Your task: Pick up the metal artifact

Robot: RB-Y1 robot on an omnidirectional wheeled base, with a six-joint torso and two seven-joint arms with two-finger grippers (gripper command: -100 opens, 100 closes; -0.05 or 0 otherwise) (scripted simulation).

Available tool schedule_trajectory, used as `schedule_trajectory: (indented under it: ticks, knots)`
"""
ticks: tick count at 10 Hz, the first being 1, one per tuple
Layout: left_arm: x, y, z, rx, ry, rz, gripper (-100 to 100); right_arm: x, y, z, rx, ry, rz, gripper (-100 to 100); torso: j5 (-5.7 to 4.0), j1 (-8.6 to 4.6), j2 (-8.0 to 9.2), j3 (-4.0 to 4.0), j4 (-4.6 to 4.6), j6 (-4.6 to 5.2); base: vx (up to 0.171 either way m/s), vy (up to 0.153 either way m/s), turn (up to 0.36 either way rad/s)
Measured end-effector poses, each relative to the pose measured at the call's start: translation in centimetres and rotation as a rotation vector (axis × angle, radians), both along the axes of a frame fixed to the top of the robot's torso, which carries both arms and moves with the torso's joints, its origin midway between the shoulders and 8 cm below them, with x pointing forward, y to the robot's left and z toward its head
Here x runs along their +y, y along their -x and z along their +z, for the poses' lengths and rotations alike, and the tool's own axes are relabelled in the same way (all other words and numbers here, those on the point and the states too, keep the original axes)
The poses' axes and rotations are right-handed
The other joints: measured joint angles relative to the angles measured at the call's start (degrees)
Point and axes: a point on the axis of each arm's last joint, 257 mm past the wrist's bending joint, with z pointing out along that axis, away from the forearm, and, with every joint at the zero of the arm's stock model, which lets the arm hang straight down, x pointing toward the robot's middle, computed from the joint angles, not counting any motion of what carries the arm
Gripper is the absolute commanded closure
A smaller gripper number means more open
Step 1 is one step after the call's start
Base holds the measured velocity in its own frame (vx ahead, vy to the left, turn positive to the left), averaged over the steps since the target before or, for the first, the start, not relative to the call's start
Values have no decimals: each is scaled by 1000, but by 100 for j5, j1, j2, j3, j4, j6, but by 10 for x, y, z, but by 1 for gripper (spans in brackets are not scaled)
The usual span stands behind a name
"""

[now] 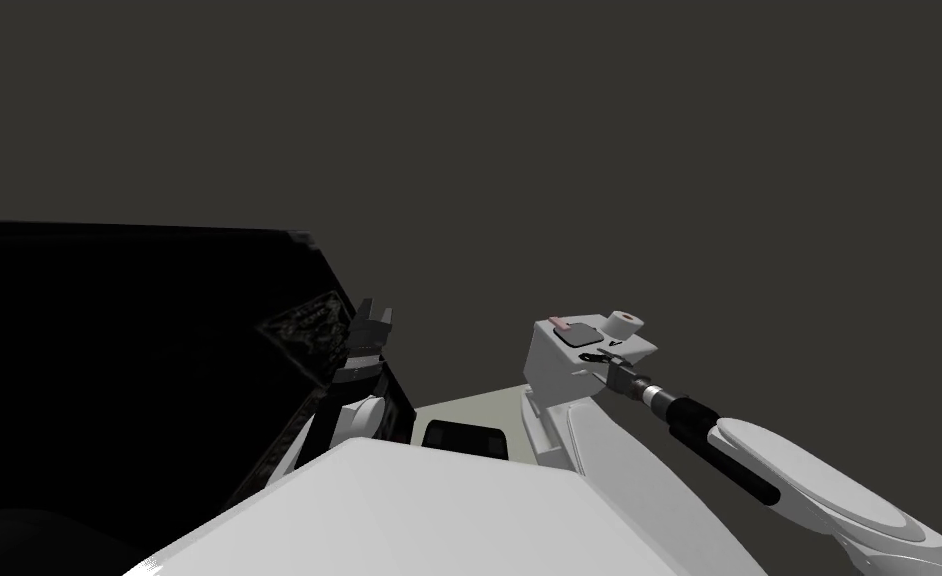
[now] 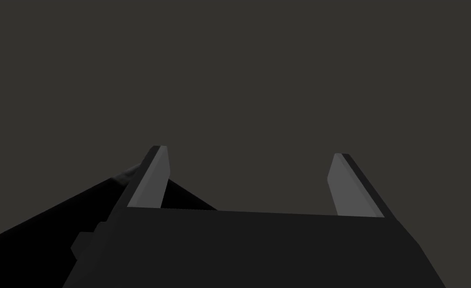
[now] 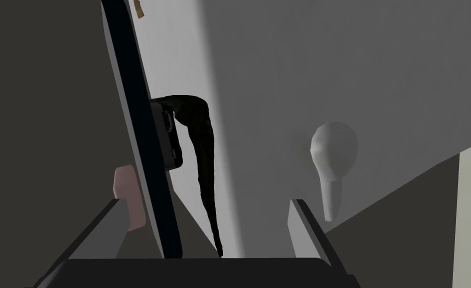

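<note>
Right wrist view has my right gripper [image 3: 205, 201] spread open with the dark curved artifact [image 3: 203, 150] between its fingers, lying on top of a white cabinet [image 1: 549, 375] on my right. A thin dark slab [image 3: 142, 125] sits close against the artifact's thick end, also inside the gap, and a pink block [image 3: 127, 192] lies just beside one finger. Closing here, I judge I could pinch or shove the slab too, and the thin tapered tail could swivel and slip out. My left gripper [image 1: 374, 325] hangs open, well apart on the left.
</note>
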Motion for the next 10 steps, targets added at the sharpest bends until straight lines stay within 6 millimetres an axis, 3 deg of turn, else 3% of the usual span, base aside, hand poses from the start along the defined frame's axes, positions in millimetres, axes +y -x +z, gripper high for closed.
schedule_trajectory:
  ticks: [1,5,6,10]
  knots:
    - [0,0,0,0,0,0,0,0,0,0,0,-1,0,-100,0,0,2,1,0,0,-43,-5,303]
    - [0,0,0,0,0,0,0,-34,4,-9,5,-3,-102,-100,-17,-33,-11,-6,2,-42,-90,-21,225]
    - [0,0,0,0,0,0,0,-36,5,-10,5,-2,-106,100,-17,-33,-36,-19,-2,-36,-10,-3,-13]
    - [0,0,0,0,0,0,0,-37,5,-9,7,9,-105,100,-31,-41,-59,-32,-5,-40,-2,0,0]
